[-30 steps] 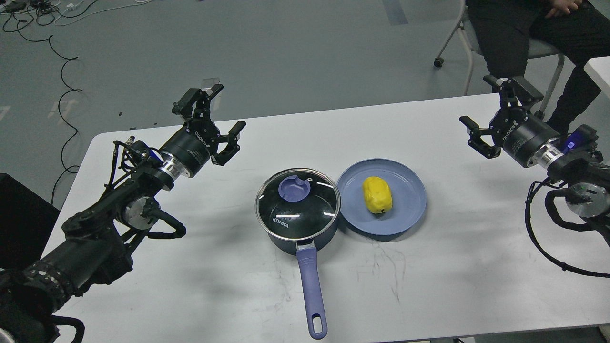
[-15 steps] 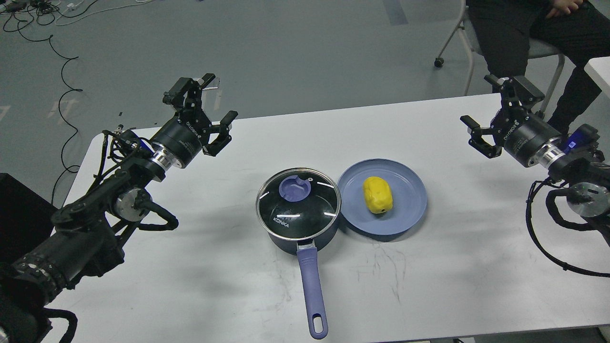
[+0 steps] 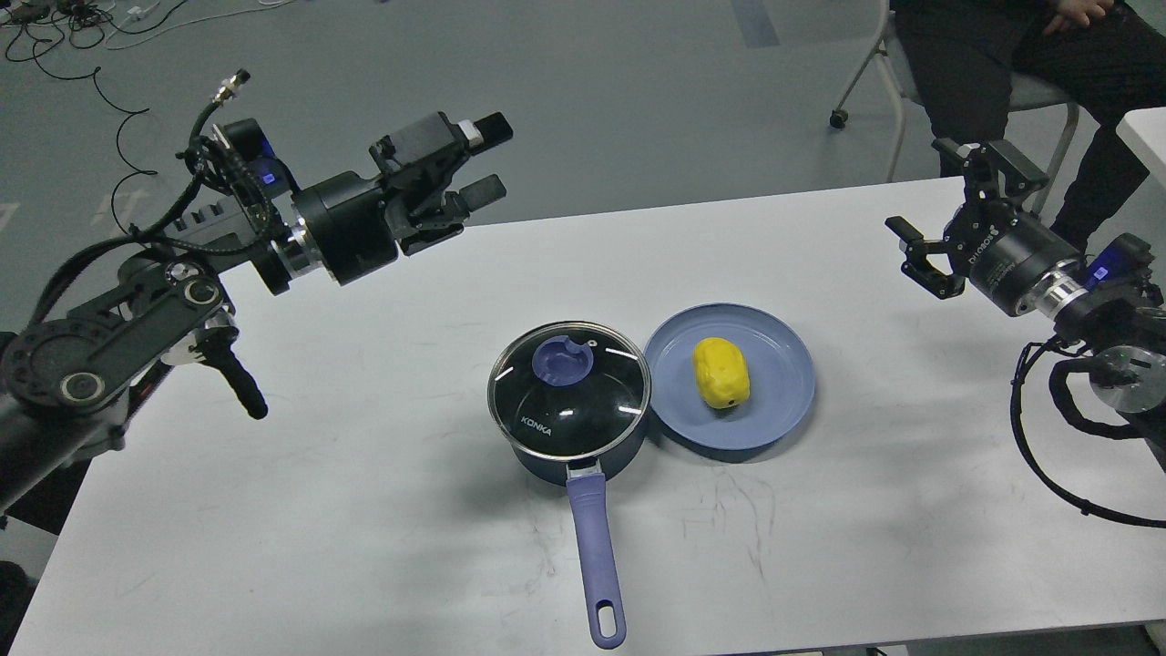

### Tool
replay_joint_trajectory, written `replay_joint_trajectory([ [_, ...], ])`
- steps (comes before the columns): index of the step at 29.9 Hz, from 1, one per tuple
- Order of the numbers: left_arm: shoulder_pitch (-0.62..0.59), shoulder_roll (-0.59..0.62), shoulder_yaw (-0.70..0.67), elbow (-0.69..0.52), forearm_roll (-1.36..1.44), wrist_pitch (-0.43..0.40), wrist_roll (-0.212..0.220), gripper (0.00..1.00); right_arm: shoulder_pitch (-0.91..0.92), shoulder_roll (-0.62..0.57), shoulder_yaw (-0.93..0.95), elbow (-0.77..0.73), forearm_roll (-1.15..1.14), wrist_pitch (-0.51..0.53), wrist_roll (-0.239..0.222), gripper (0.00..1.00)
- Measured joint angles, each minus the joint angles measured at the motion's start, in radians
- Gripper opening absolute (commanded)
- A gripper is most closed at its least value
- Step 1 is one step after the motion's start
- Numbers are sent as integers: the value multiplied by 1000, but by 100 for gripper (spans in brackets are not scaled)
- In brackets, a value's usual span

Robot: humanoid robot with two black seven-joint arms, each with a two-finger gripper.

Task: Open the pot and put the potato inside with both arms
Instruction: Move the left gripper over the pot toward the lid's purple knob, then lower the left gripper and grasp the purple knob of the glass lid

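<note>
Centrally on the white table [image 3: 383, 510], a little toward its near edge, sits the pot [image 3: 572, 446], closed by its glass lid [image 3: 569, 390], and the lid's blue knob [image 3: 562, 358] is what the coming move turns on, as I judge it, since the lid has to come off before anything goes in. That knob sits slightly toward the far left of the lid's middle. The pot's long blue handle [image 3: 597, 556] runs straight back to the near edge, so its long axis points at me and away from both arms. Touching the pot's right side is the blue plate [image 3: 774, 410], with the yellow potato [image 3: 721, 372] lying in its middle, its longer axis running roughly from far edge to near edge. Outward from there, my left gripper [image 3: 487, 162] hangs in the air above the far left part of the table, fingers spread apart and empty, pointing rightward; the knob lies below it, to the right and toward the near edge. My right gripper [image 3: 947, 214] hovers near the far right corner, fingers likewise parted and holding nothing, with the potato down, to its left and nearer to me. By my reckoning the left arm is the closer one to the knob and the right arm the closer one to the potato, so each has its natural target, and both are well apart from them.
</note>
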Motion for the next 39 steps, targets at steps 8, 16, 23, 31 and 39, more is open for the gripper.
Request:
replay_joint_trajectory([
  [8,-24,82,0,-238,420,0,0,98,2,-1,0,2,0,0,0,100],
  [16,-79,56,7,-282,649,0,2,98,3,-15,3,6,0,0,0,100],
  [23,-86,14,59,-277,827,0,3,98,2,-18,3,6,0,0,0,100],
  [31,-80,-83,128,-195,927,0,9,98,1,-30,2,6,0,0,0,100],
  [39,-73,-152,143,-94,946,24,16,98,1,-32,2,6,0,0,0,100],
])
